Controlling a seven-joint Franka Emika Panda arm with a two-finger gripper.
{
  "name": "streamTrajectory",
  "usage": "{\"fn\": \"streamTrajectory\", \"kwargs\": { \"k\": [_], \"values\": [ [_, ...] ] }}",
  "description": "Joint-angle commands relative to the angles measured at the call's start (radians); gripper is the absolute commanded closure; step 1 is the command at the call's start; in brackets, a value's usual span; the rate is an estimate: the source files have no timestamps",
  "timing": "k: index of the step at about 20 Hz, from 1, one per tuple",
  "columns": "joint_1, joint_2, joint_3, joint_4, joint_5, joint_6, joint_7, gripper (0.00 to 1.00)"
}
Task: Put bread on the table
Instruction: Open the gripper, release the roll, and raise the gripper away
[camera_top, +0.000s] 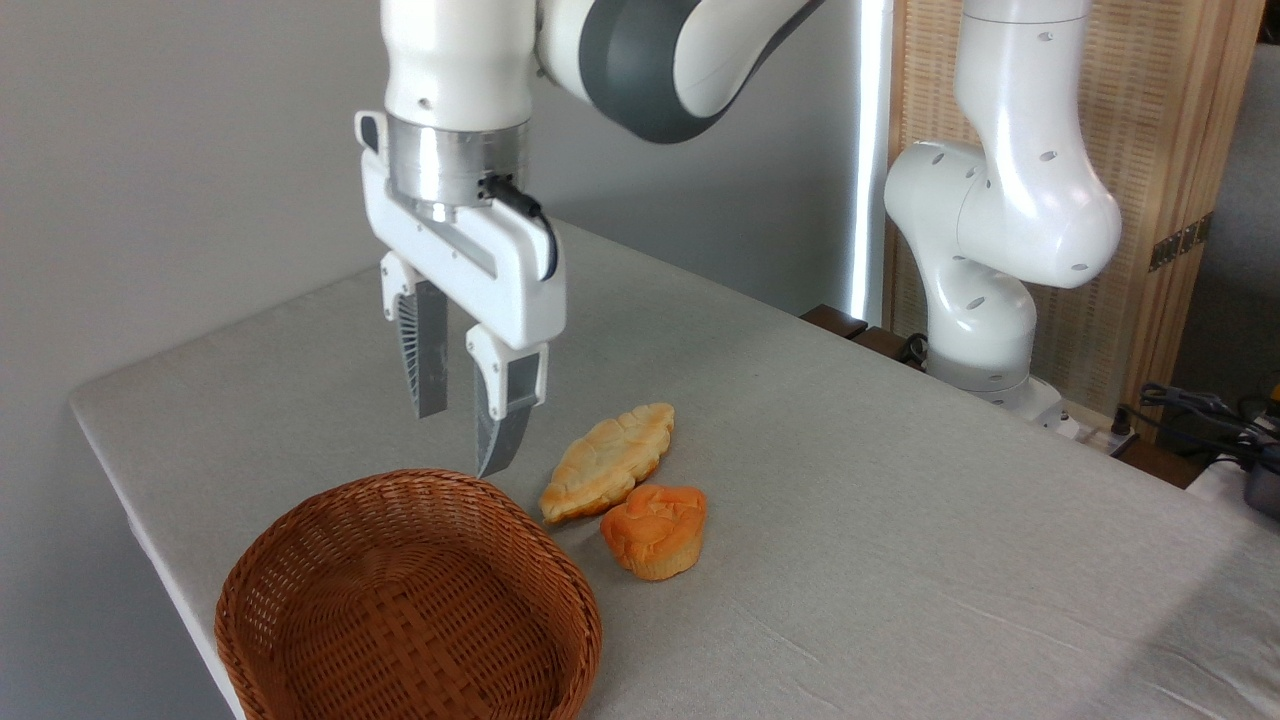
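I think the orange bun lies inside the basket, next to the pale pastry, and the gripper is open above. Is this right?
Not quite. The camera view shows the bun on the table, outside the basket. It is next to the pastry, and the gripper is open above.

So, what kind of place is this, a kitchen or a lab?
Most likely a robot lab or test room, not a kitchen. A Franka arm is bolted beside a cloth-covered table, loose cables lie at the right, and only a basket, a bun and a pastry are set out.
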Motion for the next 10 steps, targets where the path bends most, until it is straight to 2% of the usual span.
{"fn": "streamTrajectory", "kwargs": {
  "k": [1, 4, 6, 10],
  "values": [
    [-0.002, 0.060, -0.020, 0.073, -0.007, -0.001, -0.046, 0.00],
    [-0.002, 0.066, -0.022, 0.084, 0.002, -0.004, -0.046, 0.00],
    [-0.002, 0.071, -0.037, 0.084, 0.051, -0.008, -0.059, 0.00],
    [0.000, 0.069, -0.034, 0.084, 0.047, -0.008, -0.068, 0.00]
  ]
}}
